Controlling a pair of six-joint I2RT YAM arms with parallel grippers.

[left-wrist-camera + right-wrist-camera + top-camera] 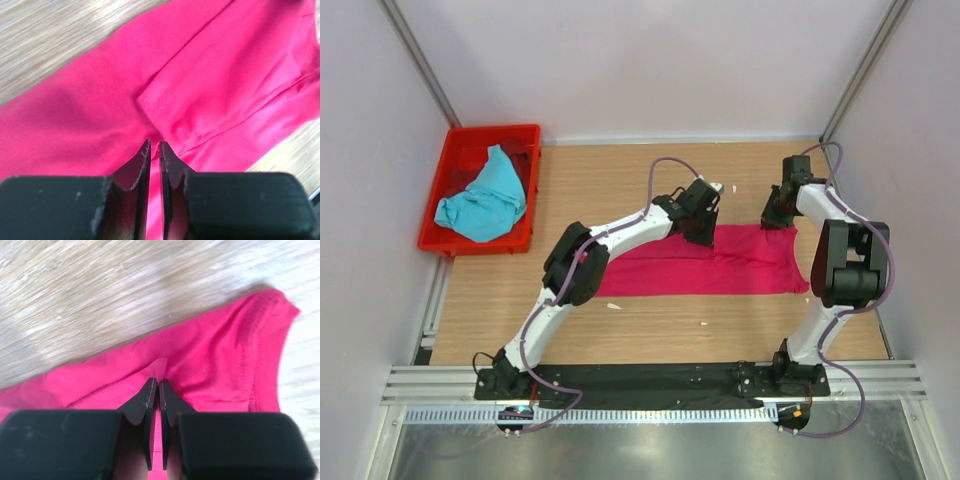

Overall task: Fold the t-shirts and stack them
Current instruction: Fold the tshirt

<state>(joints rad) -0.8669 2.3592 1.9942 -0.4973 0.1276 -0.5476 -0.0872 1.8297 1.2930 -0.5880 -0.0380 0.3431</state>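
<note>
Black fingers [142, 162] of the left claw [155, 146] fill the foreground, nearly together with a thin slit between them; we cannot tell whether cloth is pinched. Beyond its tips the magenta t-shirt [90, 115] lies on the wooden table [50, 30], a hemmed sleeve ahead-right.

Next, the right claw [155, 382] is clamped on a small peak of that shirt, with a stitched edge to its right.

From above, the left arm reaches forward, elbow raised, its claw on the shirt's far edge. The right arm folds upright, its claw at the far right corner. The shirt's long axis runs left to right beneath both claws. Well left of the left claw, a turquoise t-shirt [480, 205] lies crumpled in a red crate [475, 245].
</note>
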